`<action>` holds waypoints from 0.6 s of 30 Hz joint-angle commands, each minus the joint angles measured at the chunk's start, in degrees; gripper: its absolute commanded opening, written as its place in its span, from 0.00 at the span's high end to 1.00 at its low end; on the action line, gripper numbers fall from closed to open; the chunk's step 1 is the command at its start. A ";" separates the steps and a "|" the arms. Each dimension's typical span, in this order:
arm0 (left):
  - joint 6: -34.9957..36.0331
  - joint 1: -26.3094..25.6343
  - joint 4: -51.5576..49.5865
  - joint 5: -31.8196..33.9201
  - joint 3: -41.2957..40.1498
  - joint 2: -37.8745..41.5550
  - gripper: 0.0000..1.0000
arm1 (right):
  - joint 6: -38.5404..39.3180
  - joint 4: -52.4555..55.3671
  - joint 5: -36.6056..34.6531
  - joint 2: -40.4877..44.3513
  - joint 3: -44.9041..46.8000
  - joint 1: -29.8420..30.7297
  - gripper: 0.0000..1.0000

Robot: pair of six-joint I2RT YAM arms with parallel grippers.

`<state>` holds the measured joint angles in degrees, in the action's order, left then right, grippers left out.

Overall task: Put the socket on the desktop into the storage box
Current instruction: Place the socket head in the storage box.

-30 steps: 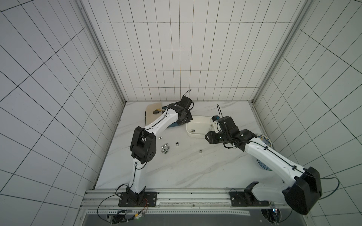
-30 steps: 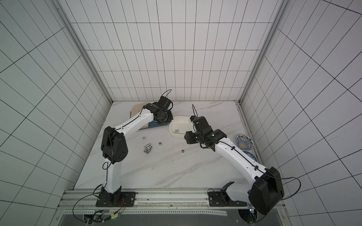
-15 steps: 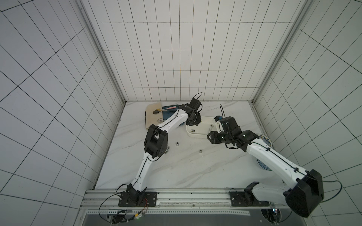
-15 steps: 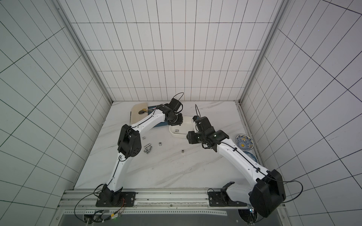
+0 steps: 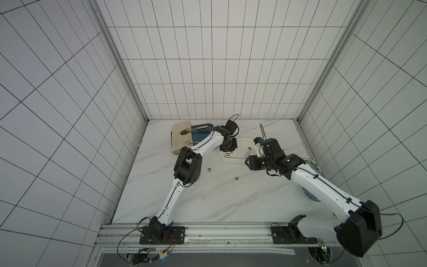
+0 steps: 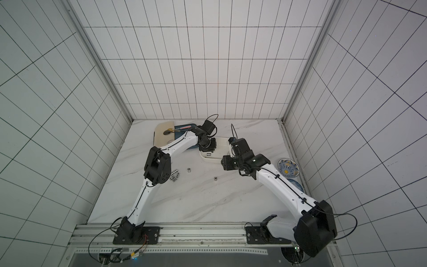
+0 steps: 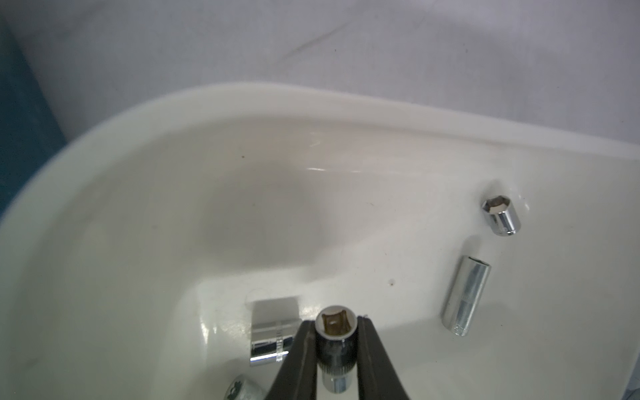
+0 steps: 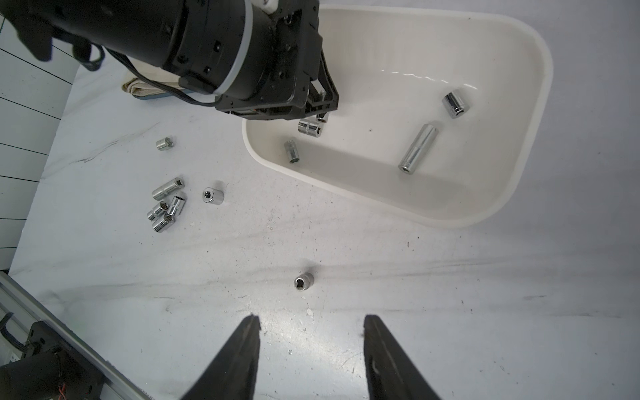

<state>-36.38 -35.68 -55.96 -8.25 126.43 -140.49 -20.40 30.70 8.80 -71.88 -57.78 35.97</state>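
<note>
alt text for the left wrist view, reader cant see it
The left gripper is shut on a chrome socket, square-drive end facing the camera, over the white storage box. Four more sockets lie in the box: a short one, a long one, a small hex one and one cut off by the frame.

Sockets (image 8: 417,148) in storage box (image 8: 485,204), loose sockets (image 8: 176,204) on table (image 8: 381,277)

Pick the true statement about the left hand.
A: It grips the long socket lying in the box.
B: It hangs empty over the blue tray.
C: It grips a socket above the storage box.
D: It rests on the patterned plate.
C: in the left wrist view the left hand is clamped on a socket, with the white storage box beneath it.
</note>
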 commanded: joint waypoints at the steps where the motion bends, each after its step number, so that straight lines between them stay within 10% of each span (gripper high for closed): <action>1: 0.88 -0.26 -0.18 -0.19 1.32 -1.44 0.79 | -0.60 -0.29 0.34 1.05 1.63 -0.59 0.48; 18: 1.40 -0.29 -0.62 0.94 0.68 0.04 0.63 | -0.73 -0.68 0.69 0.95 1.97 -1.05 0.49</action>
<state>-35.77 -35.68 -56.60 -8.19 126.43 -140.68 -20.45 30.68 9.19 -71.88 -57.36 35.29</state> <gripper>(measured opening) 0.365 0.515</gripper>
